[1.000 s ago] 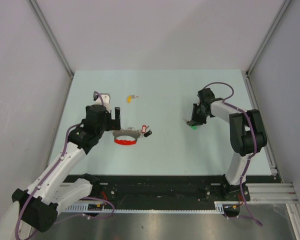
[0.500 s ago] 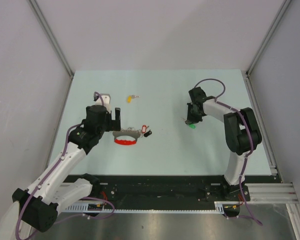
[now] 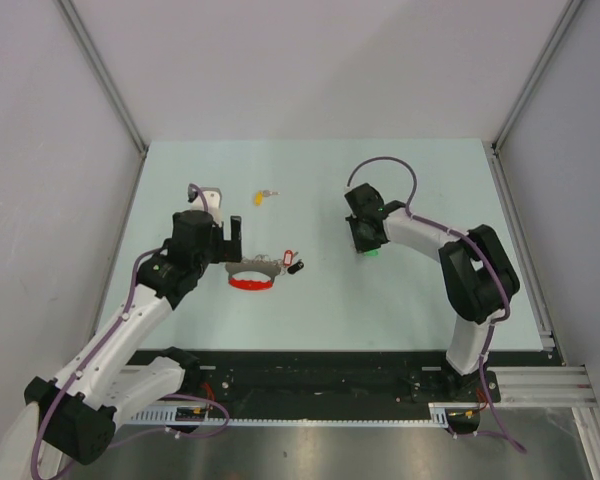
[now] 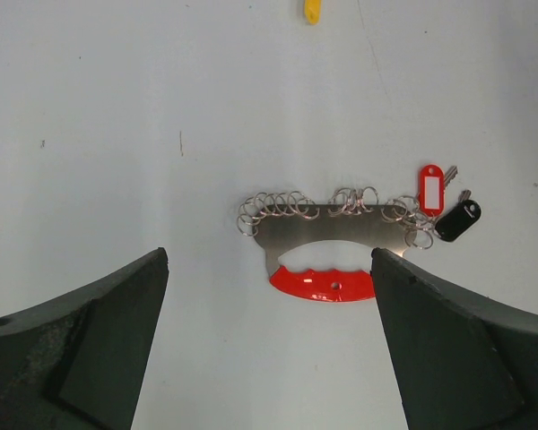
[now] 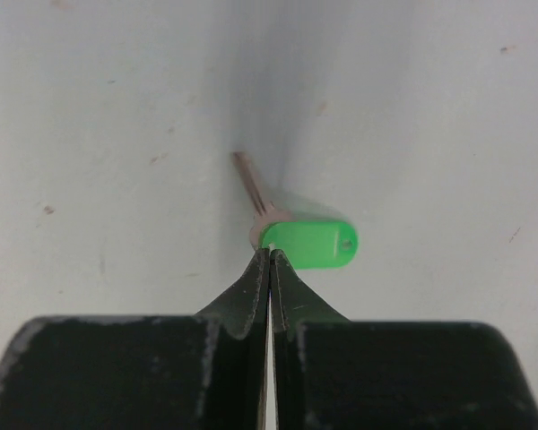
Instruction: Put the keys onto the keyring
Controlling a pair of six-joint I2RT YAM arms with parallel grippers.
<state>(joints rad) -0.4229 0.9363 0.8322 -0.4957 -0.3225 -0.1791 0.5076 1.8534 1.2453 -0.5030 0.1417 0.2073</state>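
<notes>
Right pincer (image 5: 269,253) was closed tight, fingers pressed flat together with no gap. Its tips met the green key (image 5: 307,244) where the plastic head joins the metal shank. An edge of the key was nipped between the tips. The key was held just off the table (image 3: 310,170), shank pointing away from the pincer. Overhead, only a green speck showed beside that pincer, right of the table's middle; the shank was too small to see there.

Left pincer (image 4: 269,260) stood wide open, holding nothing, hung above the keyring (image 4: 323,269). Its wrist view gave the detail: red band nearest, grey metal behind it, small wire rings coiled along the far edge, a red tag (image 4: 430,188) and a black tag (image 4: 457,219) at the right end. Overhead, the keyring sat left of centre, its rings a grey blur.

The yellow key (image 3: 259,197) was cut off at the top edge of the left wrist view. Overhead, it lay farther back, well apart from the keyring.
</notes>
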